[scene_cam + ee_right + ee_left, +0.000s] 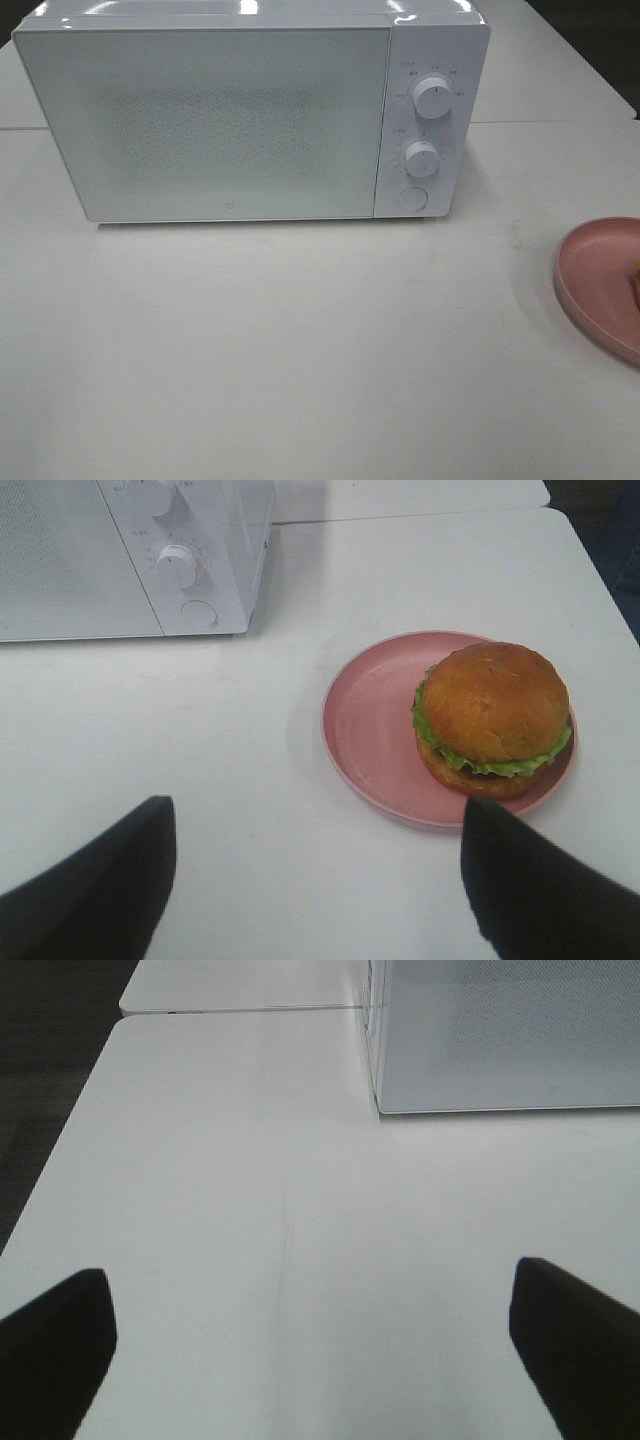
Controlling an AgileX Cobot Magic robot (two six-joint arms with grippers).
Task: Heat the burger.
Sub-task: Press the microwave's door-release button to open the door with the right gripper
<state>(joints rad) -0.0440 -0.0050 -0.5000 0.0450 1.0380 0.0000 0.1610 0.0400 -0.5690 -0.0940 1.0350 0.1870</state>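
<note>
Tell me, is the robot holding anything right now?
Nothing. The left claw and right claw are open and empty; the burger sits on its pink plate.

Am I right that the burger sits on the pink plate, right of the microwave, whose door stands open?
Not quite: the microwave door is shut, as the exterior high view shows. The burger does sit on the pink plate to its right.

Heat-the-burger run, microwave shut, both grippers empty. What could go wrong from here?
1. The microwave door is shut; grabbing the burger first likely leaves nowhere to put it.
2. The burger sits off-centre, near the rim of the pink plate; a tilted lift could slide it off.
</note>
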